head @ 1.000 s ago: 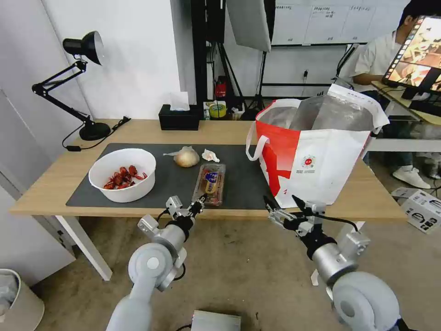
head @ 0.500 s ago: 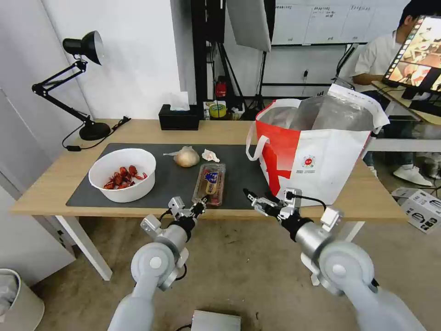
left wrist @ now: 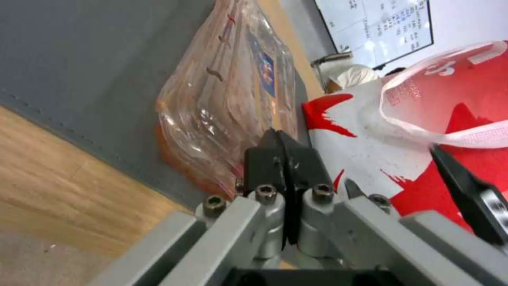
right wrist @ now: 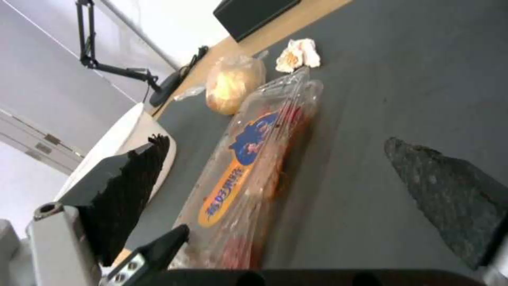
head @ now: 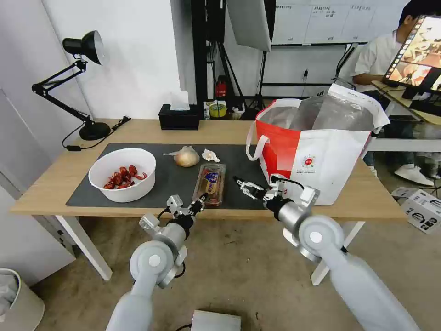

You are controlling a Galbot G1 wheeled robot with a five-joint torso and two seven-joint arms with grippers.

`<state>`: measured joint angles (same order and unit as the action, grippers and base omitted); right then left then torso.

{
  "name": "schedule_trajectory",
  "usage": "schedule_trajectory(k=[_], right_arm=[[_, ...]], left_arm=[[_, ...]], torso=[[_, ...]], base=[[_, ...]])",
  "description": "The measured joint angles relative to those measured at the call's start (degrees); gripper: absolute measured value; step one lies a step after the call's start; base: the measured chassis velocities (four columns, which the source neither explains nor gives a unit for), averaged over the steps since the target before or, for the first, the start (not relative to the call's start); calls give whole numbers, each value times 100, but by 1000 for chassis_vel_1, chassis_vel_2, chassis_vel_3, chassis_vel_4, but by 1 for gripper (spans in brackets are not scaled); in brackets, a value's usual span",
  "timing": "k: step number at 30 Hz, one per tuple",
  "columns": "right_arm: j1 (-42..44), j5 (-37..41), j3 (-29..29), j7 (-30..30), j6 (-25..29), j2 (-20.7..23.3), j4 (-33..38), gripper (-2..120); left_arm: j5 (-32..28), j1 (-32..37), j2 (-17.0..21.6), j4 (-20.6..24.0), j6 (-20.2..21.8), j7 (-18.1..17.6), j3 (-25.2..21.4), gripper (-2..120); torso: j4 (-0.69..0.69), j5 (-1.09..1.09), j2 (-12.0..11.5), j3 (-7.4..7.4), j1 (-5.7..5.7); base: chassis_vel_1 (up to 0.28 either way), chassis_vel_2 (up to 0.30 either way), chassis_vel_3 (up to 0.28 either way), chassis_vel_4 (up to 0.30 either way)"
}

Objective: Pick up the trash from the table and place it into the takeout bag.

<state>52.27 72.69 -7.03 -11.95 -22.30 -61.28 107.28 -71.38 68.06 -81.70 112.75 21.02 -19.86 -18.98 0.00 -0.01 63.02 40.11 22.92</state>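
Observation:
A white bowl of red shells sits at the left of the dark mat on the table. A knotted clear bag and a crumpled tissue lie farther back. The clear clamshell tray lies mid-mat. My left gripper is shut and empty at the tray's near end. My right gripper hovers open just right of the tray, its fingers spread wide over the mat. The takeout bag stands open on the right.
A black tissue box and a black desk lamp stand at the table's back. A person sits at another desk behind the bag. A bin is on the floor at the left and a carton at the right.
My right arm has swung left and forward, from below the bag's front edge to over the mat beside the tray. The left arm has barely moved.

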Motion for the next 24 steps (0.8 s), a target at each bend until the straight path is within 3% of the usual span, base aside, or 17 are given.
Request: schedule_trajectory(k=[13, 24], right_arm=[[-589, 144, 495, -199, -65, -448, -701, 97], [-792, 96, 685, -343, -65, -697, -1041, 82]], left_arm=[[-11, -33, 30, 14, 0, -24, -23, 0], [-32, 13, 61, 92, 0, -39, -74, 0]], torso=[[0, 0, 0, 0, 0], [0, 0, 1, -1, 0]], base=[[0, 0, 0, 0], [0, 0, 0, 0]])
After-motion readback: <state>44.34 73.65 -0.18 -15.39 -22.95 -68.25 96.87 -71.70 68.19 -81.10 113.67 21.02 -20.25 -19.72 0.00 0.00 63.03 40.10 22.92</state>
